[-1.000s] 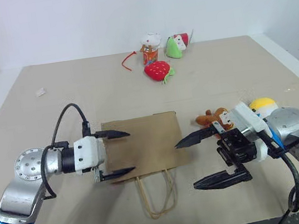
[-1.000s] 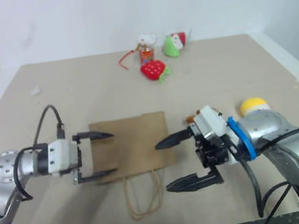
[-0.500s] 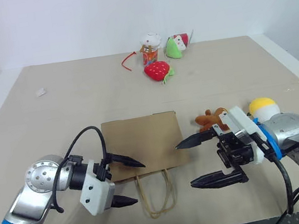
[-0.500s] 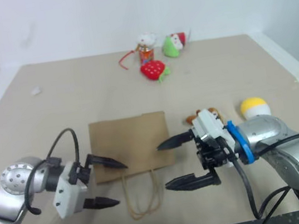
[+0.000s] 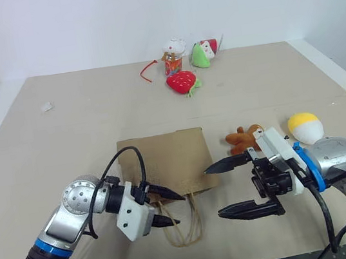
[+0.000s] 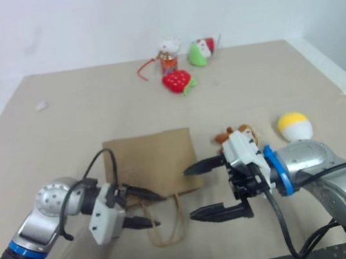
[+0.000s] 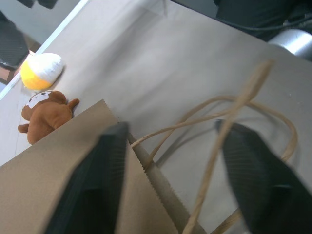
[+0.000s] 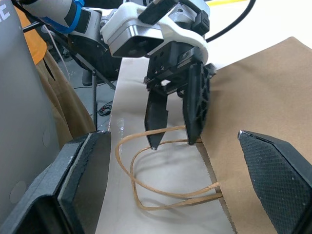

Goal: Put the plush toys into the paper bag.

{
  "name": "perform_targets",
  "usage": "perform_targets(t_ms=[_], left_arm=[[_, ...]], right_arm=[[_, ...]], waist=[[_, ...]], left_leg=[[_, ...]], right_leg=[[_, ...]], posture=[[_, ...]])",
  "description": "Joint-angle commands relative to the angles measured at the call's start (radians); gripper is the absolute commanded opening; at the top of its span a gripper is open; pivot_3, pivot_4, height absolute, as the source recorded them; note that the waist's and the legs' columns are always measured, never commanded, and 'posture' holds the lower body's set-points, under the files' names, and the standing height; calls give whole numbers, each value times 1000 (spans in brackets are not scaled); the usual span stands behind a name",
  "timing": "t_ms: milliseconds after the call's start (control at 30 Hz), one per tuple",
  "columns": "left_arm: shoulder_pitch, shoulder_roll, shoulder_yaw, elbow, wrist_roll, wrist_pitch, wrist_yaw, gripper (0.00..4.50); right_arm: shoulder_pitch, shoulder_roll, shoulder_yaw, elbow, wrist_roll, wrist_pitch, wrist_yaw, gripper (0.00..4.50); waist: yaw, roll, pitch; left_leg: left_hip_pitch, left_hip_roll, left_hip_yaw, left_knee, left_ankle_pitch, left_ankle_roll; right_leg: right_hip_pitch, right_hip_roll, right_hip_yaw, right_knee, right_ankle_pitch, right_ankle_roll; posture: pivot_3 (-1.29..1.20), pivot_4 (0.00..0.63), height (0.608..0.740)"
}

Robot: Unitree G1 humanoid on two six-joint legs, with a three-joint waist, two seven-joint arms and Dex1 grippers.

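Note:
The brown paper bag (image 5: 164, 165) lies flat on the table, its two cord handles (image 5: 182, 227) looping toward me. My left gripper (image 5: 177, 209) is at the bag's mouth, its jaws narrowed but still apart, with the handle cords (image 7: 204, 161) between the fingers. My right gripper (image 5: 213, 192) hovers wide open and empty just right of the mouth. Two plush toys lie right of the bag, a brown monkey (image 5: 242, 137) and a yellow-and-white egg (image 5: 305, 127). At the far edge are a red strawberry plush (image 5: 182, 81), a green one (image 5: 201, 53) and a white-headed one (image 5: 173, 54).
Tan cardboard (image 5: 75, 131) covers the table. A red cord (image 5: 146, 70) lies beside the far toys, and a small white scrap (image 5: 46, 106) sits far left. The right arm's bulk lies between the monkey and the front edge.
My left gripper swung right from the bag's left side to its mouth over the handles, and its jaws narrowed. The right gripper barely moved and stayed wide open.

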Motion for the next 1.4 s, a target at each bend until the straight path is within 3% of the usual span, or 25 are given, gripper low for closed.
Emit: perform_targets(t_ms=[33,300,600,633,700,833,967,1300,1400], left_arm=[[-18,-6,56,-7,-77,89,42,55],[-158,-83,127,89,-122,236,136,55],[-225,-144,127,81,-106,279,171,55],[-221,-149,123,77,-101,279,175,0],[-217,-161,120,75,-87,279,191,0],[-214,-203,124,55,-73,312,258,0],[-202,-214,130,39,-54,319,302,0],[-194,-225,130,6,-48,339,351,0],[-196,-243,132,-3,-47,351,387,0]], right_arm=[[5,-14,-27,-19,-6,-22,5,4500],[-6,-12,-16,15,-34,-26,-5,4500],[-67,93,14,81,-26,47,-145,4500],[-80,112,17,94,-33,52,-170,3984],[-105,143,22,114,-40,62,-209,3487],[-144,194,45,140,-63,69,-262,1405],[-161,221,72,151,-88,67,-281,70],[-260,342,178,234,-211,23,-336,70],[-298,388,265,303,-330,-17,-381,70]], waist=[[0,0,0],[1,0,0],[-3,-1,0],[-2,-1,0],[-2,-1,0],[-2,-1,0],[-2,0,0],[-3,-1,0],[-3,-1,0]], left_leg=[[0,0,0,0,0,0],[0,-1,0,2,0,0],[0,-2,0,1,0,0],[0,-2,-1,1,0,0],[0,-2,-1,1,0,0],[-1,-2,0,2,0,0],[-1,-2,0,2,0,0],[0,-2,0,1,0,0],[0,-2,0,1,0,0]], right_leg=[[0,0,0,0,0,0],[1,0,0,0,0,1],[0,0,1,1,3,5],[0,1,1,1,3,5],[0,1,1,1,3,5],[1,0,2,1,4,6],[1,0,2,1,4,6],[0,1,2,1,5,6],[0,1,2,1,5,6]], posture=[[0,150,740],[0,150,740],[0,150,740],[0,150,740],[0,150,740],[0,150,740],[0,150,740],[0,150,740],[0,150,740]])
